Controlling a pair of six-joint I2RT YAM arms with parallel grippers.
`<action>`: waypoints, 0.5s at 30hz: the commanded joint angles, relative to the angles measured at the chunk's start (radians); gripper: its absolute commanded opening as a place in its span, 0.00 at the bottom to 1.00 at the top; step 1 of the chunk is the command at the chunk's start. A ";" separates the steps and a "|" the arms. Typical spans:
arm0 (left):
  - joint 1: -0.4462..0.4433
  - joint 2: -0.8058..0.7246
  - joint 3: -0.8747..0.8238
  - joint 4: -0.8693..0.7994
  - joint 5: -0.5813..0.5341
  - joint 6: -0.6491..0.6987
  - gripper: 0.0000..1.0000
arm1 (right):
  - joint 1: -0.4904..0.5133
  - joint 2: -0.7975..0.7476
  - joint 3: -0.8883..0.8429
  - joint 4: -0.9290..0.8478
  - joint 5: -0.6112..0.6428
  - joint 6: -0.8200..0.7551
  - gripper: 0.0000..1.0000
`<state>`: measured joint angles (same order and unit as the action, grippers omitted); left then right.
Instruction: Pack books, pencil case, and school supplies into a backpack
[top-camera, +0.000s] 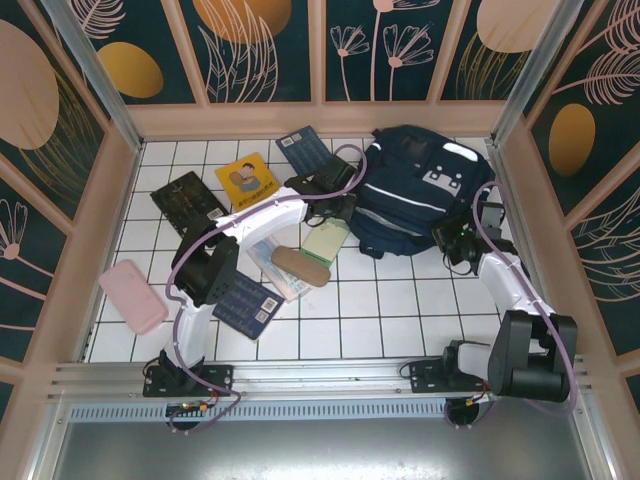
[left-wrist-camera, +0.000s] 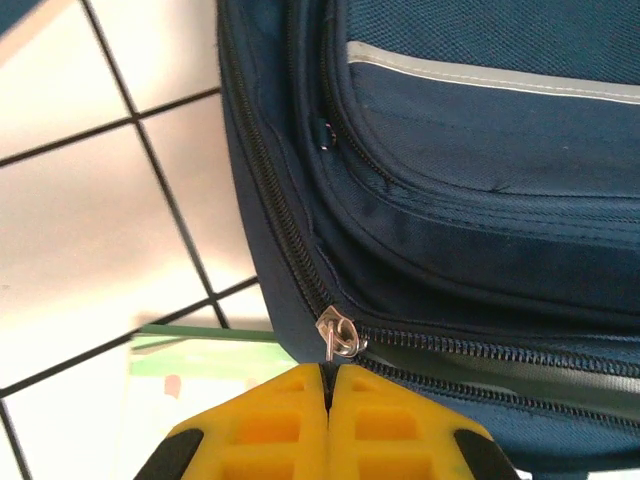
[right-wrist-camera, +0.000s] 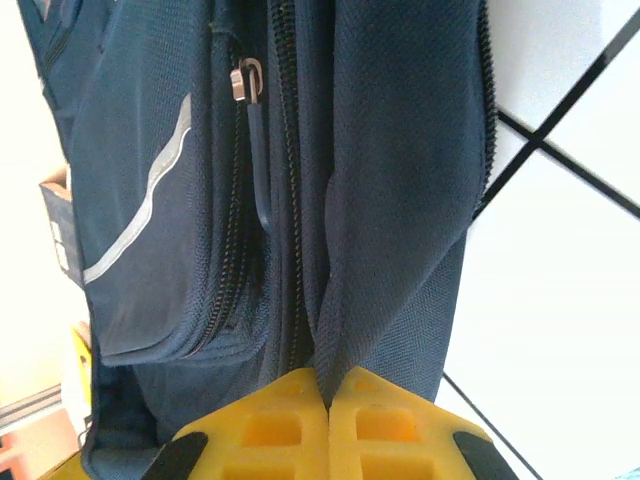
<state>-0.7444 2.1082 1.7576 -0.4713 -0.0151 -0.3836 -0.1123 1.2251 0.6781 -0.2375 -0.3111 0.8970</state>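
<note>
The navy backpack (top-camera: 420, 190) lies at the back right of the tiled table. At its left edge my left gripper (top-camera: 345, 205) (left-wrist-camera: 328, 375) is shut on the metal zipper pull (left-wrist-camera: 337, 335); right of the slider the zip teeth stand apart. My right gripper (top-camera: 462, 235) (right-wrist-camera: 330, 385) is shut on a fold of backpack fabric (right-wrist-camera: 400, 200) on the bag's right side. The books lie flat on the tiles: yellow (top-camera: 247, 178), navy (top-camera: 308, 150), black with gold (top-camera: 188, 200), navy (top-camera: 248, 305). A pale green box (top-camera: 325, 240) (left-wrist-camera: 200, 400) and a clear packet (top-camera: 275, 268) lie near the middle.
A pink pencil case (top-camera: 132, 296) lies at the front left. A brown oblong pouch (top-camera: 300, 265) rests on the clear packet. Wooden walls (top-camera: 120, 200) close in the table on three sides. Bare tiles (top-camera: 390, 310) lie in front of the backpack.
</note>
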 joint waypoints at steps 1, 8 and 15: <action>0.024 -0.033 -0.027 0.009 0.109 0.050 0.00 | -0.083 0.025 0.032 -0.065 0.114 -0.084 0.00; -0.102 -0.008 0.002 0.026 0.270 0.113 0.00 | -0.173 0.113 0.173 -0.119 0.138 -0.210 0.11; -0.150 0.039 0.043 0.058 0.363 0.101 0.00 | -0.111 0.029 0.168 -0.229 0.133 -0.151 0.56</action>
<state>-0.8803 2.1258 1.7592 -0.4450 0.2535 -0.3244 -0.2684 1.3140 0.8417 -0.4126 -0.1802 0.7273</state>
